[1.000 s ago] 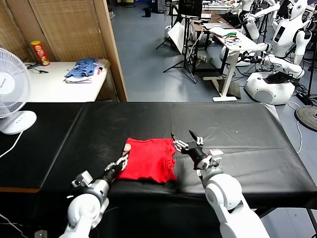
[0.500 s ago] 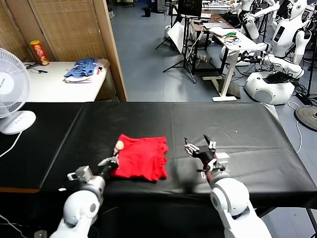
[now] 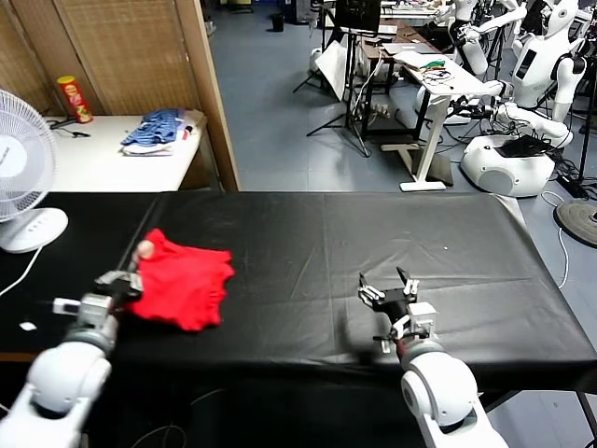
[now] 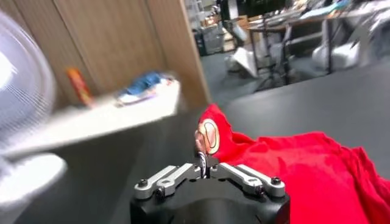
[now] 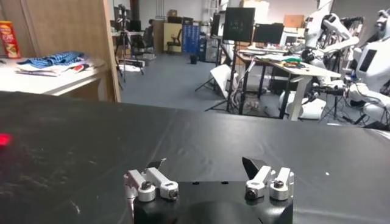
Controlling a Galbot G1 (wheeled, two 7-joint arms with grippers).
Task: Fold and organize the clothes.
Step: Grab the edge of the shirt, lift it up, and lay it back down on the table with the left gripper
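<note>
A: Where do we see the red T-shirt (image 3: pixel 184 284) at this moment?

B: We find it held up by the left end effector over the black counter (image 3: pixel 317 243), toward the robot's left side and well apart from the counter's middle. One corner is lifted into a small peak, and a bit of the brown-and-white print (image 4: pixel 209 136) shows right at that peak.

A: And the left end effector (image 3: pixel 125 286)?

B: We see it at the shirt's left edge, its fingers pinched together on the raised fabric. In the left wrist view the two fingers meet at a point with the red cloth caught between them, so it is clamped on the T-shirt.

A: What of the right end effector (image 3: pixel 389 291)?

B: We see it low over the bare counter on the robot's right, well apart from the shirt. Its fingers are spread wide, with nothing between them; the right wrist view shows the same gap.

A: Anything else around?

B: We note a white fan (image 3: pixel 20 168) at the counter's far left, and beyond it a white side table (image 3: pixel 103 159) carrying a blue striped heap of garments (image 3: pixel 154 130) and a tall snack can (image 3: pixel 76 99).
</note>
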